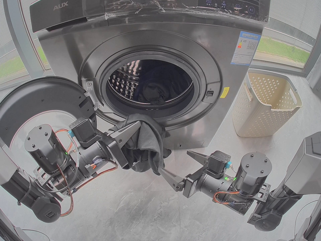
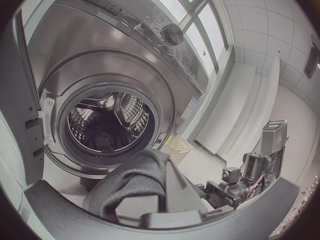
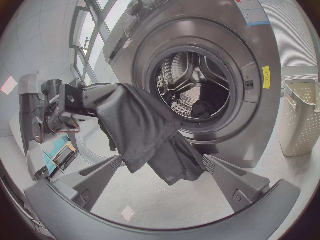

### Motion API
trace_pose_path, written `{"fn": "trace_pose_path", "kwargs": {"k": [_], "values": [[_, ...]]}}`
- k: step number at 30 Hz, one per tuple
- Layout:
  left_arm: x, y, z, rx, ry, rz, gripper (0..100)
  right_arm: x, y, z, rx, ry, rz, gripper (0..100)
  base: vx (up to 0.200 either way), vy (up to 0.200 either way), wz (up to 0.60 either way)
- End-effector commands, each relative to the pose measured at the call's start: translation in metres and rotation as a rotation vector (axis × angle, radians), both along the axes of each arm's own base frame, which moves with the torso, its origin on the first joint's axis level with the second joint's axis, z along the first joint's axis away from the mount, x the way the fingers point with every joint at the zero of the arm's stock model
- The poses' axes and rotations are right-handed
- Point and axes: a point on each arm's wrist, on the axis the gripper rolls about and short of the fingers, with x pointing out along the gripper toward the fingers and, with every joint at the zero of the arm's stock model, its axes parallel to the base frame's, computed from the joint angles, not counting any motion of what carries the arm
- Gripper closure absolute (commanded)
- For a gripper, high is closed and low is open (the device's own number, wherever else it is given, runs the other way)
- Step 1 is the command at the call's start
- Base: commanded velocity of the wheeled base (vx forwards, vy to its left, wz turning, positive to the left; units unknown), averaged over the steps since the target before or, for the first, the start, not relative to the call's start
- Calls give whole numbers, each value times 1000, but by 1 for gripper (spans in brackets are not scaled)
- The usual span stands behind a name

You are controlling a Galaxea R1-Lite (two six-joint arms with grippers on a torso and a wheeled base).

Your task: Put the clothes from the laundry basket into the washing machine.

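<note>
a dark garment (image 1: 147, 141) is clamped in the left gripper (image 1: 133, 133) just below the mouth of the washing machine (image 1: 214, 51); the right gripper (image 1: 175, 163) is spread open beside it. the limp, light, seemingly mesh cloth is judged best gripped at a bunched fold.

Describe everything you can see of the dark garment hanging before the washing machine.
The dark garment is charcoal, fine-meshed fabric, limp and bunched in folds. It hangs from the left pincer, which grips its upper part, in front of the washing machine, just below the open door hole and clear of the floor. Its lowest fold dangles between the fingers of the open right pincer, seemingly brushing one.
</note>
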Motion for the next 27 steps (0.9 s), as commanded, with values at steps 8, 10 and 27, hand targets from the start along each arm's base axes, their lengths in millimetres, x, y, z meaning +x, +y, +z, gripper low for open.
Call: {"fn": "trace_pose_path", "kwargs": {"k": [8,10,27], "values": [[4,0,-2,2,3,8,100,9,9,6,31,-49,11,0,0,0,0],[5,0,-2,2,3,8,100,8,10,6,29,-47,16,0,0,0,0],[10,0,0,-10,-4,49,100,-1,11,6,33,-50,68,0,0,0,0]]}}
